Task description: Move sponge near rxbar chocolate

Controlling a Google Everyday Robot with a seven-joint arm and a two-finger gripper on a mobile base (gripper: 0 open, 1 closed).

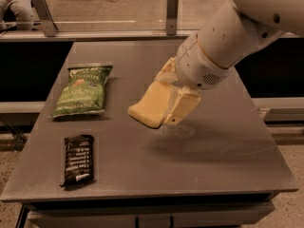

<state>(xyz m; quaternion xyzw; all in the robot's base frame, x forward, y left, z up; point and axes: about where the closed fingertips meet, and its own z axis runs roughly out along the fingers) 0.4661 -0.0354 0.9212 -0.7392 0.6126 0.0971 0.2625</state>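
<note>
My gripper is shut on the sponge, a pale yellow foam block, and holds it tilted a little above the middle of the grey table. The cream fingers clamp the sponge's right end. The rxbar chocolate, a flat black wrapper with white lettering, lies near the table's front left corner, well to the left of and below the sponge.
A green chip bag lies at the table's left side, behind the bar. A rail with metal posts runs along the back. The large white arm reaches in from the upper right.
</note>
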